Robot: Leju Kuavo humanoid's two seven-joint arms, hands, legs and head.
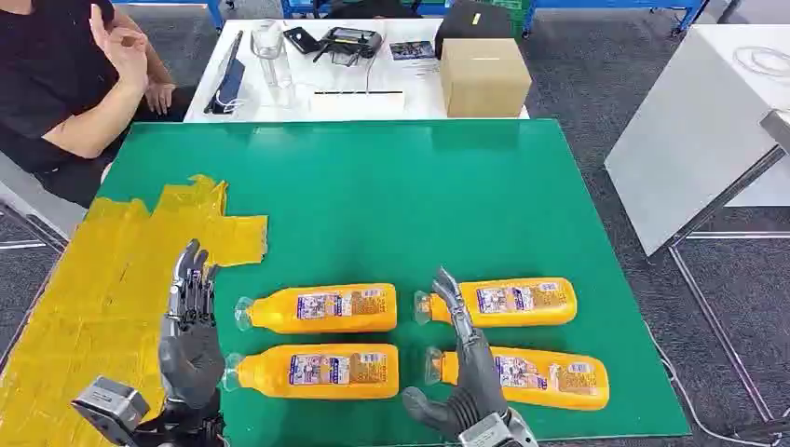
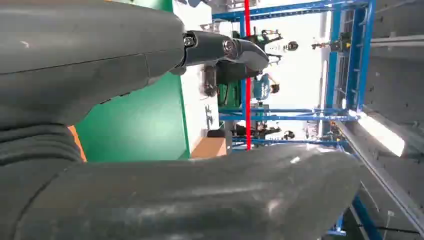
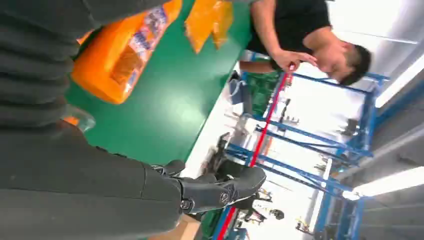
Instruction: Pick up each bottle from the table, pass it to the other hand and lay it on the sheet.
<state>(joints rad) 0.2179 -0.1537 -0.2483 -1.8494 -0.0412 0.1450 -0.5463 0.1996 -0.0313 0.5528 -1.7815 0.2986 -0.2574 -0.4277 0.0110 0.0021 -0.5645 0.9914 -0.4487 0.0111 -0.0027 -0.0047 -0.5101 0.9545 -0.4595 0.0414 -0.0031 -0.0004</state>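
At the near edge of the bench point(image 1: 391, 196), the right hand point(image 1: 463, 372) was open and held nothing, upright between the necks of the two right-side bottles, with the near-right bottle point(image 1: 526, 377) just beside it and the far-right bottle point(image 1: 508, 302) close past its fingertips. The left hand point(image 1: 191, 326) was likewise open and empty, beside the cap of the near-left bottle point(image 1: 317, 371), with the far-left bottle point(image 1: 321, 308) just beyond. All four bottles lay with long axes parallel to the near edge, caps toward the left edge, where the yellow sheet point(image 1: 102, 279) lay at the near-left corner; the right hand appeared best placed for the near-right bottle.
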